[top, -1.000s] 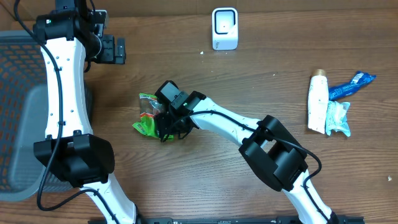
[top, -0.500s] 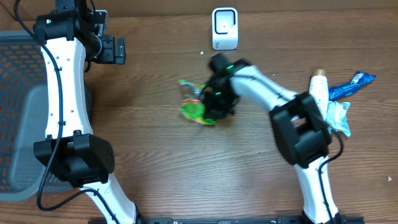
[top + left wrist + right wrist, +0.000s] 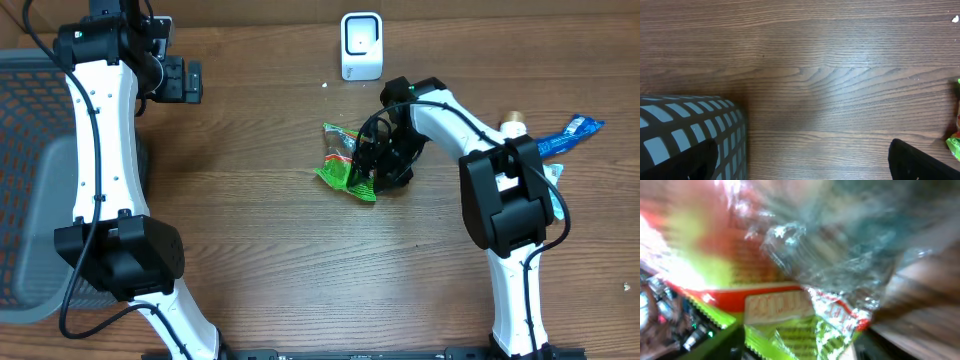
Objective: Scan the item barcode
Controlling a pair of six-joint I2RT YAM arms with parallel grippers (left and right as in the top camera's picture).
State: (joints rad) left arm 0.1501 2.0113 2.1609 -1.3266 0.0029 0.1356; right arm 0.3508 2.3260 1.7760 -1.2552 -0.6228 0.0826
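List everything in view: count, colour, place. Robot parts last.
snack packet: one, green, red and clear, mid-table
scanner: one, white, far edge of the table
bottle: one, white with a tan cap, right side, mostly hidden by the right arm
blue packet: one, blue, far right
pale packet: one, whitish teal, right side, partly hidden
basket: one, grey mesh, left edge
table: one, brown wood
left arm: one, white and black, left side
left gripper: one, black, open, top left
right gripper: one, black, at the snack packet; open or shut unclear
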